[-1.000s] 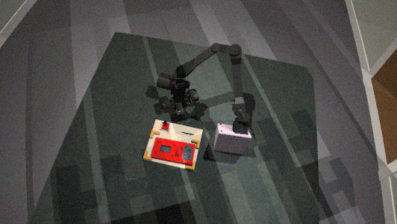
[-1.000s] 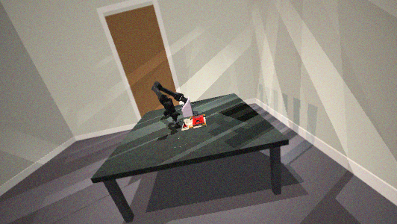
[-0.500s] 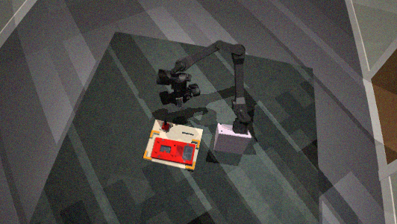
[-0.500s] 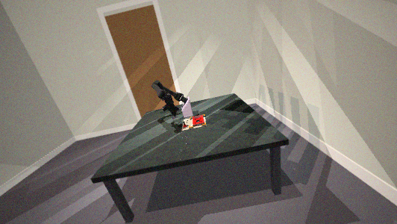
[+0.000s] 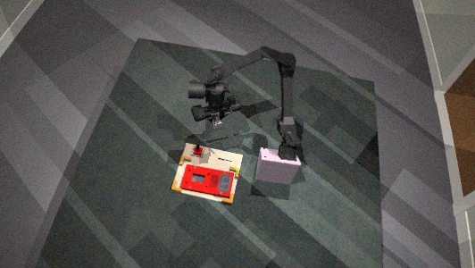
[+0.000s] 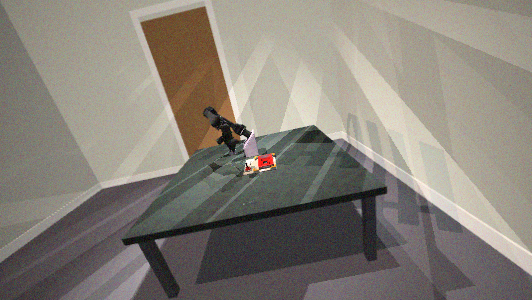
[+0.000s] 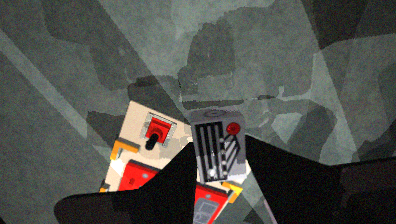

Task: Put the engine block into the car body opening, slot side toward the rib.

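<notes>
The engine block (image 5: 217,122) (image 7: 218,159) is grey, with black slots and a red round cap on its upper face in the wrist view. My gripper (image 5: 216,117) (image 7: 218,143) is shut on it and holds it above the table, behind the cream board. The red car body (image 5: 204,185) (image 6: 270,163) (image 7: 131,176) lies between orange corner brackets on the board. Its opening (image 5: 198,178) shows as a grey-dark hole left of its middle in the top view. In the wrist view the fingers and block hide much of the car body, opening included. The rib cannot be made out.
The cream board (image 5: 210,156) (image 7: 131,116) also carries a red fixture with a black lever (image 5: 197,151) (image 7: 157,131) at its back left and a thin dark slot at its back right. A tall pale pink box (image 5: 278,172) (image 6: 250,145) stands right of the board, by the arm's base.
</notes>
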Controlling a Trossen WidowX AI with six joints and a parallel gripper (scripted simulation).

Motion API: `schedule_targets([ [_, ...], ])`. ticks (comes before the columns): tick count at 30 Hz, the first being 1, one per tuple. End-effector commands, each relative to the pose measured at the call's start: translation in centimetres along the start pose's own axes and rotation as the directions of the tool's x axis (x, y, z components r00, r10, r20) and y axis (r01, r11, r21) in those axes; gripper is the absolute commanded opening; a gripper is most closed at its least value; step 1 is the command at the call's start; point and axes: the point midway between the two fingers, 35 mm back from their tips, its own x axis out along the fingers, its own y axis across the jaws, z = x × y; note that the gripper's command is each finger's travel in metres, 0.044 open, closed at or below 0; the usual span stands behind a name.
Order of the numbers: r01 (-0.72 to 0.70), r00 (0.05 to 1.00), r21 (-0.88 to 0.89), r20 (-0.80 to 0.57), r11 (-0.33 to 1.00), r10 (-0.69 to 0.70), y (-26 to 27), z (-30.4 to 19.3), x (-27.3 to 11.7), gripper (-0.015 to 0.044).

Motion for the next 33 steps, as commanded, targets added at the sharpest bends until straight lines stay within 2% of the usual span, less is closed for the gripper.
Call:
schedule_targets([
  [1,-0.002,1.0,-0.043,0.001,0.999,0.002,0.9,-0.5,0.2,0.0],
  [17,-0.008,1.0,-0.274,-0.004,0.962,0.007,4.7,-3.6,1.7,0.0],
  [33,-0.009,1.0,-0.494,-0.005,0.869,0.008,8.0,-7.3,3.4,0.0],
])
